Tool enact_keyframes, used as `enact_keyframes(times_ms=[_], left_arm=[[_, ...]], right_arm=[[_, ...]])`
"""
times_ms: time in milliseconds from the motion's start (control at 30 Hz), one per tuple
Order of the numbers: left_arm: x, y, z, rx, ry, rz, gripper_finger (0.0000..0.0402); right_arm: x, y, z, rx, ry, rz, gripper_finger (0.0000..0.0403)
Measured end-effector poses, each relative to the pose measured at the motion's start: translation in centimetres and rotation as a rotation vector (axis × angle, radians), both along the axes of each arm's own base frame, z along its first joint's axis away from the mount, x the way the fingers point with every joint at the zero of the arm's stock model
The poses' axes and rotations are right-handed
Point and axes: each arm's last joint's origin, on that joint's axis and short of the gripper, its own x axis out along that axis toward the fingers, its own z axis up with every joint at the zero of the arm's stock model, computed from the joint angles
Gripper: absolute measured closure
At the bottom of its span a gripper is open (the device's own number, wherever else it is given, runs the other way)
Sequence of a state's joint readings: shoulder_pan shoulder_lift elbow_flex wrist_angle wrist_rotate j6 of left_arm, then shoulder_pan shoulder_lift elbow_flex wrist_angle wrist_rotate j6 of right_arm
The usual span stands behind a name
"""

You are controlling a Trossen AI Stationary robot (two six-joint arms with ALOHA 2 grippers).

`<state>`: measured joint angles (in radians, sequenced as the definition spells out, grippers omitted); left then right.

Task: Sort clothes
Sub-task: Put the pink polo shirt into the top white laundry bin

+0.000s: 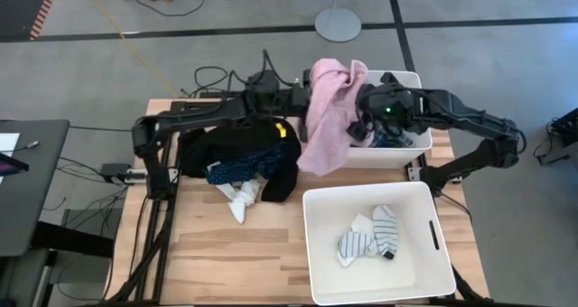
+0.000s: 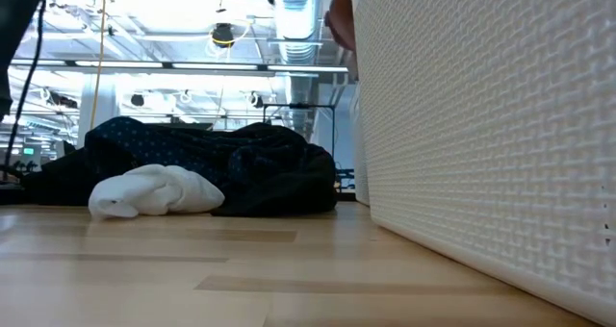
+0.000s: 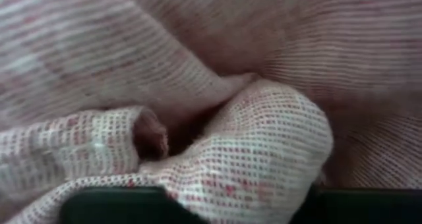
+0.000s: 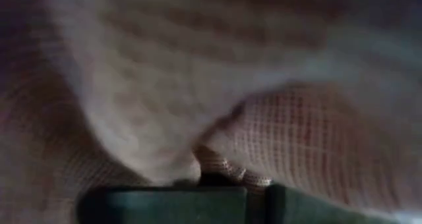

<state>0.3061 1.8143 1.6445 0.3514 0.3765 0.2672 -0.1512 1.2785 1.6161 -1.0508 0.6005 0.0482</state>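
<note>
Left pincer (image 1: pixel 312 97) reaches in from nine o'clock across the back of the bench (image 1: pixel 226 262) and is buried in the pink garment (image 1: pixel 327 117); its wrist view is filled with pink weave bunched between its fingers, so it looks clamped on that cloth; below it, toward seven o'clock, the large black garment (image 1: pixel 230 149) lies heaped on the bench with the navy dotted one (image 1: pixel 237 170) over it and a white sock (image 1: pixel 242 200) at the heap's near edge; the pink garment hangs over the near rim of the far white bin (image 1: pixel 417 144); the right pincer (image 1: pixel 361 126), coming from three o'clock, also presses into pink cloth, though whether it grips I cannot tell; at five o'clock the near bin (image 1: pixel 316 253) holds two striped socks with a white piece between them.
</note>
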Motion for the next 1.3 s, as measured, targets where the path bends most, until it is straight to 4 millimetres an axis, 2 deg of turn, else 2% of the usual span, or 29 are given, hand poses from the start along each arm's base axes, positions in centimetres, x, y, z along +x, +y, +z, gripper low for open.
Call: enact_keyframes(times_ms=[400,633,800,1000,1300], left_arm=[[4.0,1.7,-2.4,-0.013,0.031,-0.025,0.0401],[4.8,3.1,-4.1,-0.066,0.085,-0.011,0.0399],[4.7,3.5,-4.7,-0.058,0.139,0.003,0.0378],[4.7,3.6,-5.2,-0.064,0.190,0.022,0.0332],[4.7,3.7,-6.0,-0.096,0.265,0.051,0.0255]], right_arm=[[-1.9,-1.4,-1.4,0.092,0.110,-0.194,0.0403],[-2.8,-2.4,-1.7,0.133,0.133,-0.293,0.0390],[-3.2,-3.3,-2.6,0.159,0.159,-0.368,0.0369],[-3.4,-3.7,-3.1,0.172,0.174,-0.405,0.0311],[-3.7,-3.6,-3.2,0.201,0.155,-0.452,0.0178]])
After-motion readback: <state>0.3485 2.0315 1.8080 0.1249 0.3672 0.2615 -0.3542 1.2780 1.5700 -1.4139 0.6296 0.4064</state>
